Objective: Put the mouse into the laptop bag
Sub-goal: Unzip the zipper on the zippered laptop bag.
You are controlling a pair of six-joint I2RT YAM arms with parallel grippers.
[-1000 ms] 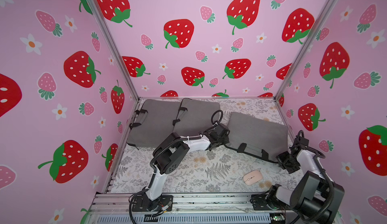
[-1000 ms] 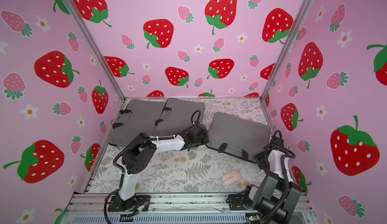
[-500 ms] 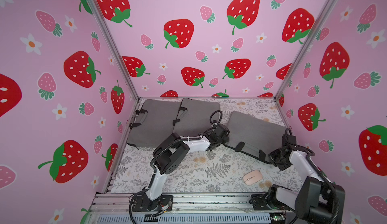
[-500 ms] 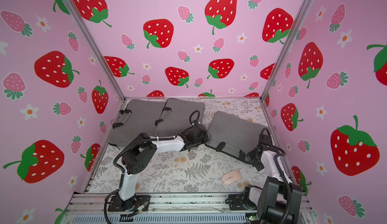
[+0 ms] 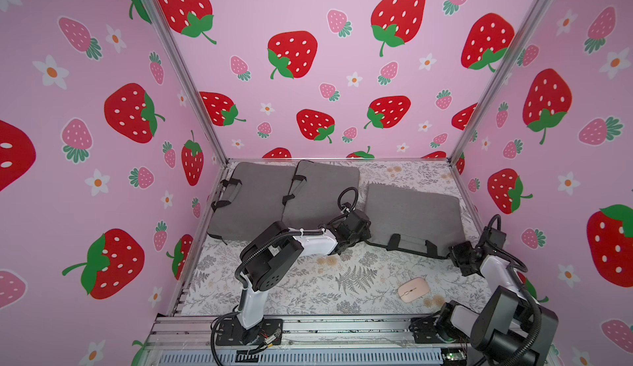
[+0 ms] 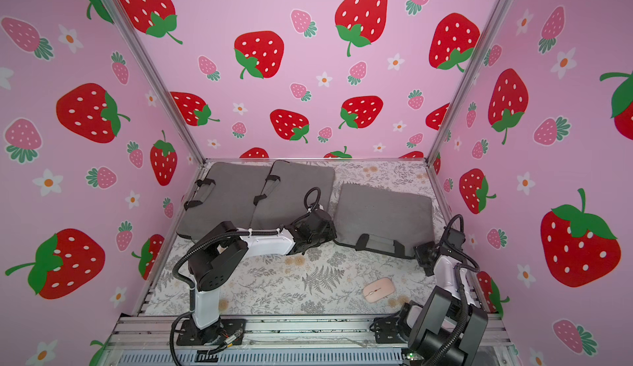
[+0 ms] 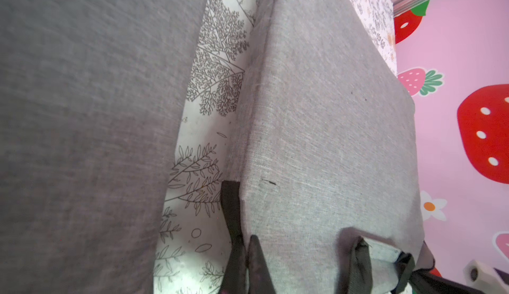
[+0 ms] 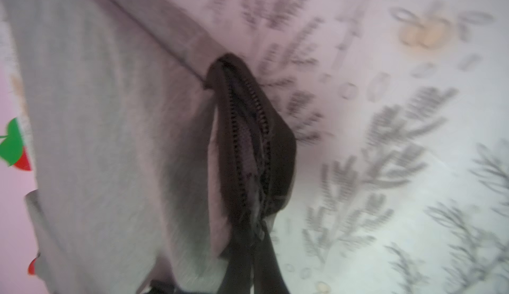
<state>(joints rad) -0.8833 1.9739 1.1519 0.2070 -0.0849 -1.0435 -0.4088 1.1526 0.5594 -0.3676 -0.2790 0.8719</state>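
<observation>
Pink oval mouse [image 5: 413,289] lay on the floral cloth [image 5: 308,278], near right, apart from the right-hand grey fabric laptop bag [image 5: 411,213]. Left gripper [image 5: 365,240] and right gripper [image 5: 452,256] each clenched its black zipper edge [image 8: 248,141] at the 2 near corners.

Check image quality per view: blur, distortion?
Right wrist: motion-smeared, zipper and tablecloth print soft. Left wrist: laptop bag weave sharp, neighbouring bag softer. Both top views: sharp, mouse crisp, frame posts splay from wide-angle lens.
</observation>
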